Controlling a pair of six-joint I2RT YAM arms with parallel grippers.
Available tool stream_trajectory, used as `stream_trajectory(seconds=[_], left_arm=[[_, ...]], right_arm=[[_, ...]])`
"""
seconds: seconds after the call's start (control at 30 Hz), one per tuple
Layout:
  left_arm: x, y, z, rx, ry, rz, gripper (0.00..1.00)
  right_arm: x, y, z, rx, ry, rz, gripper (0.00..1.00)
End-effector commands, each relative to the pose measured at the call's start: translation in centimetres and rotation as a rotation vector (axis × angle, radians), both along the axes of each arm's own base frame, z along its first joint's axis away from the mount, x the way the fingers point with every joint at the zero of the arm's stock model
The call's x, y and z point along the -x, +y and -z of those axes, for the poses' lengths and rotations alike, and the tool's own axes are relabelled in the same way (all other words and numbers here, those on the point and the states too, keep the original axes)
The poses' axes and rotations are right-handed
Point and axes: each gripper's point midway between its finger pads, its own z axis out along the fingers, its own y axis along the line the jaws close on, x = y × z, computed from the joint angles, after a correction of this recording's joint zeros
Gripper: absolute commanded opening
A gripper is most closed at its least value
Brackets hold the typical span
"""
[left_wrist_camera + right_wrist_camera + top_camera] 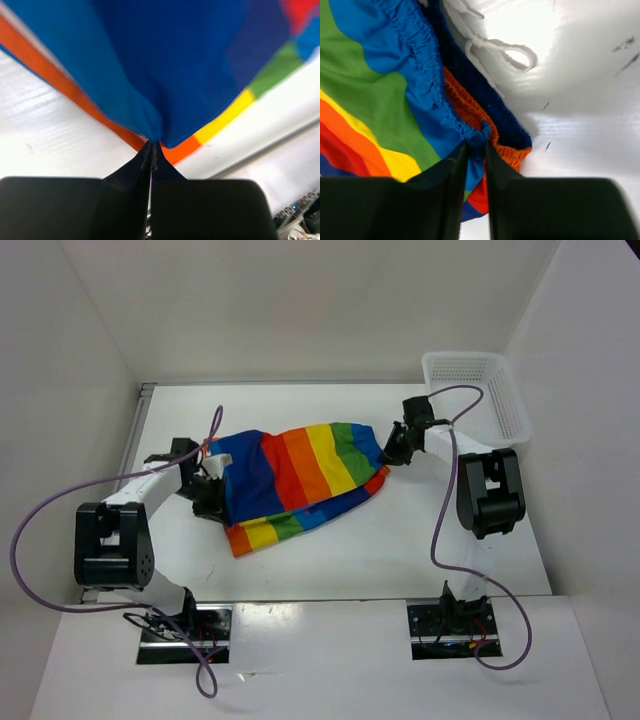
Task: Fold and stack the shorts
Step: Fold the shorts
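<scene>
Shorts (300, 478) between left gripper (213, 497) and right gripper (392, 451), basket (512, 412) beyond

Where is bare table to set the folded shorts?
Bare table: the far strip between shorts and back wall, and the near strip before the arm bases. Crowded: the middle, where left gripper and right gripper pinch the shorts; basket in far-right corner.

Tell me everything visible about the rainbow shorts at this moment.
The shorts are soft fabric in broad blue, red, orange, yellow and green stripes, with a gathered elastic waistband and a white drawstring lying on the table. They lie crumpled and partly doubled over, mid-table. The left gripper is shut on a blue edge; the right gripper pinches the waistband.
</scene>
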Motion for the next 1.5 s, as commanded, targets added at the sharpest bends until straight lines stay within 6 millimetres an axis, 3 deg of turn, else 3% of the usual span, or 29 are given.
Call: stream_trajectory(seconds=[0.0, 0.07, 0.23, 0.33, 0.4, 0.57, 0.6, 0.63, 0.67, 0.7, 0.77, 0.8, 0.9, 0.93, 1.07, 1.13, 1.4, 1.47], left_arm=[[-1.5, -1.9, -4.8, 0.116, -0.093, 0.031, 0.00], [-1.5, -2.6, -6.5, 0.165, -0.100, 0.042, 0.00], [2.2, -4.5, -7.9, 0.281, 0.045, 0.055, 0.00], [4.7, -6.2, -7.2, 0.270, 0.113, 0.131, 0.00], [7.0, -6.7, -5.9, 0.276, 0.186, 0.151, 0.00], [9.4, -5.3, -4.3, 0.194, 0.260, 0.138, 0.00], [9.7, -5.3, -4.1, 0.194, 0.271, 0.137, 0.05], [9.7, -5.1, -3.9, 0.182, 0.271, 0.136, 0.23], [9.3, -5.0, -4.0, 0.173, 0.264, 0.137, 0.64], [9.0, -4.9, -4.2, 0.164, 0.258, 0.137, 0.73], [7.8, -5.0, -4.9, 0.164, 0.224, 0.140, 0.85], [6.5, -5.2, -5.7, 0.166, 0.186, 0.143, 0.91], [4.0, -4.9, -6.5, 0.169, 0.106, 0.126, 0.91], [2.4, -5.0, -7.2, 0.185, 0.040, 0.122, 0.91], [-1.2, -4.3, -8.2, 0.183, -0.089, 0.098, 0.90], [-2.5, -3.8, -7.3, 0.165, -0.109, 0.087, 0.89], [-4.3, -2.2, -3.4, 0.113, -0.086, 0.045, 0.84], [-4.5, -2.2, -2.7, 0.113, -0.078, 0.045, 0.83]], right_arm=[[-2.2, 0.5, -1.0, -0.009, -0.069, -0.017, 0.20], [-2.2, 0.4, -0.8, -0.006, -0.069, 0.000, 0.08], [-2.8, -0.3, -0.8, 0.005, -0.070, 0.075, 0.00], [-2.8, -0.8, -0.4, 0.015, -0.057, 0.132, 0.00], [-3.3, -1.1, -1.8, -0.007, -0.096, 0.160, 0.00], [-4.0, -1.9, -3.9, -0.009, -0.158, 0.208, 0.00], [-4.0, -1.9, -3.9, -0.009, -0.158, 0.208, 0.00], [-4.0, -1.9, -4.3, -0.011, -0.167, 0.208, 0.00], [-4.0, -1.9, -4.3, -0.011, -0.167, 0.208, 0.02], [-3.8, -2.0, -4.2, -0.004, -0.160, 0.201, 0.08], [-3.8, -1.8, -4.6, -0.007, -0.170, 0.188, 0.25], [-3.8, -1.9, -4.6, -0.001, -0.172, 0.179, 0.52], [-3.3, -1.6, -4.0, 0.000, -0.151, 0.141, 0.91], [-3.2, -1.4, -3.2, 0.007, -0.133, 0.114, 0.95], [-1.6, -1.4, -1.1, 0.019, -0.055, 0.082, 1.00], [-0.8, -1.2, -0.4, 0.011, -0.032, 0.074, 1.00], [0.1, -1.1, 1.7, -0.004, 0.025, 0.096, 0.83], [0.5, -0.5, 2.3, -0.040, 0.046, 0.083, 0.73]])
